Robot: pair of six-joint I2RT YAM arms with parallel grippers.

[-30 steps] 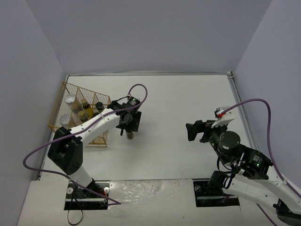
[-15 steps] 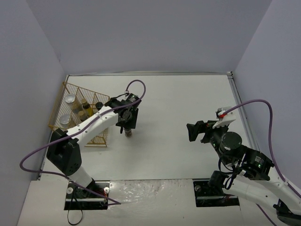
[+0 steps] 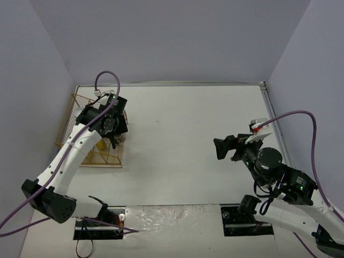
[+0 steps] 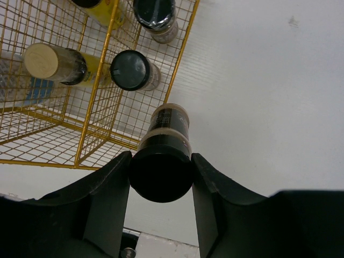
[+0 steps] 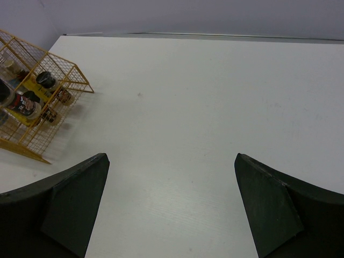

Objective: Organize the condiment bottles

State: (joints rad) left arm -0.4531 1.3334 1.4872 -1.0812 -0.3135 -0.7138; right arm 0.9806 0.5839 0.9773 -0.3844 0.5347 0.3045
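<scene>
My left gripper (image 4: 161,173) is shut on the black cap of a small dark jar (image 4: 165,126), which hangs upright just off the right edge of the gold wire rack (image 4: 183,51). In the top view the left gripper (image 3: 114,138) hovers over the rack's right side (image 3: 107,161). Inside the rack stand two black-capped jars (image 4: 131,70) (image 4: 155,13), a cream-capped yellow bottle (image 4: 45,60) and another yellow one (image 4: 102,8). My right gripper (image 5: 171,157) is open and empty above bare table, far right of the rack (image 5: 32,107), also shown in the top view (image 3: 221,149).
The rack sits against the left wall of the enclosure. White table (image 3: 188,123) stretches between the rack and the right arm. The left arm's purple cable (image 3: 105,75) loops above the rack.
The left gripper closed on the dark jar near the table's middle, then carried it left and up to the rack's right edge. The right arm has hardly moved.
</scene>
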